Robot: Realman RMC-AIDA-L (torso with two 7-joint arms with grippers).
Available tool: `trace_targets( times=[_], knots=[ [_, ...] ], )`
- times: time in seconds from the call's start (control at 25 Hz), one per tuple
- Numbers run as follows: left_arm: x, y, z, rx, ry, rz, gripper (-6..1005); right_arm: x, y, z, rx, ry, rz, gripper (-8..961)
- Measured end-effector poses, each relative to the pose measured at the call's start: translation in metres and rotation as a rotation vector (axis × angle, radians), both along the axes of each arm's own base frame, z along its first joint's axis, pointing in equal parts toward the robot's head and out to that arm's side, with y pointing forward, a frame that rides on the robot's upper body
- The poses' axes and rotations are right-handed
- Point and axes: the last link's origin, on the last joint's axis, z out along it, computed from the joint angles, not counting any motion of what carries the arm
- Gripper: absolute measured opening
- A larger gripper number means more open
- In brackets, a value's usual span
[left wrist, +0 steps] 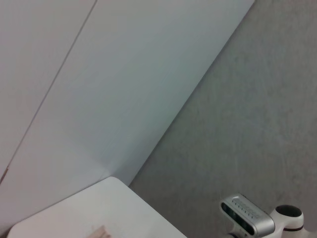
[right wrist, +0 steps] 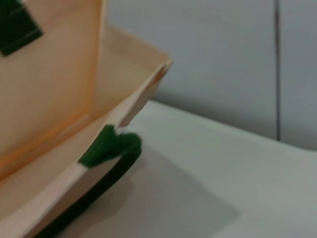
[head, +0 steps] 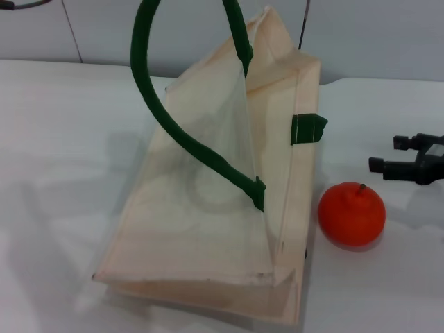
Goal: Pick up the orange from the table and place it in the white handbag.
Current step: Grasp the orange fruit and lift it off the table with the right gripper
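Note:
The orange [head: 352, 214] sits on the white table [head: 55, 139], just right of the white handbag [head: 208, 208]. The bag lies on its side with its upper panel pulled up. Its green handle [head: 180, 132] rises out of the top of the head view; what holds it is out of view. My right gripper [head: 387, 154] is open and empty, low over the table just beyond and right of the orange. The right wrist view shows the bag's cream edge [right wrist: 59, 99] and a green handle [right wrist: 109, 146]. My left gripper is not in view.
A pale wall [head: 374, 35] runs behind the table's far edge. The left wrist view shows that wall [left wrist: 124, 74], grey floor [left wrist: 257, 124], a table corner [left wrist: 99, 208] and a white device [left wrist: 247, 215].

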Motion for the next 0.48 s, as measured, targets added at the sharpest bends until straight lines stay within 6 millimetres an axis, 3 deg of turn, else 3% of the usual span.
trace_targets(
  times=[0.48],
  knots=[
    [-0.003,0.0,0.001,0.004,0.004,0.013,128,-0.017,-0.014,-0.002,-0.116,0.07,0.085,880]
  ],
)
